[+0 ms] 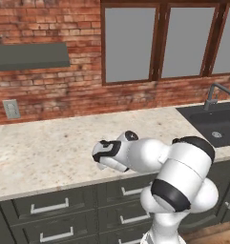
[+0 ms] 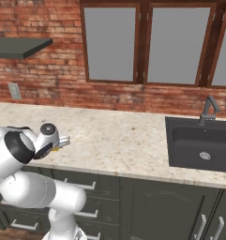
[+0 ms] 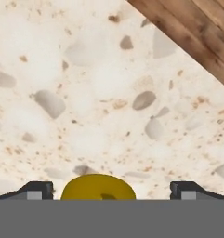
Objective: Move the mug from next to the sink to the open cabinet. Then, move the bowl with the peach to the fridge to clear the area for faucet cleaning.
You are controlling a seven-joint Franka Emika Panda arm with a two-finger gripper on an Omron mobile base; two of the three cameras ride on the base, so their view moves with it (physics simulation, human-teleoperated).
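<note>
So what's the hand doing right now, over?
Hand open, low over the counter. Mug sits between the fingers, not gripped. Nothing in the way.

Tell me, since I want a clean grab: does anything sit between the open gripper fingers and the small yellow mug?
Nothing visible does. In the hand view the small bright yellow mug sits between the two dark fingertips of the open gripper, with only speckled beige stone counter around it.

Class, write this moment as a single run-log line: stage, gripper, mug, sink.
stage: reaching for mug | gripper: open, fingertips either side of mug | mug: yellow, on speckled counter, not gripped | sink: black, to the right
</note>
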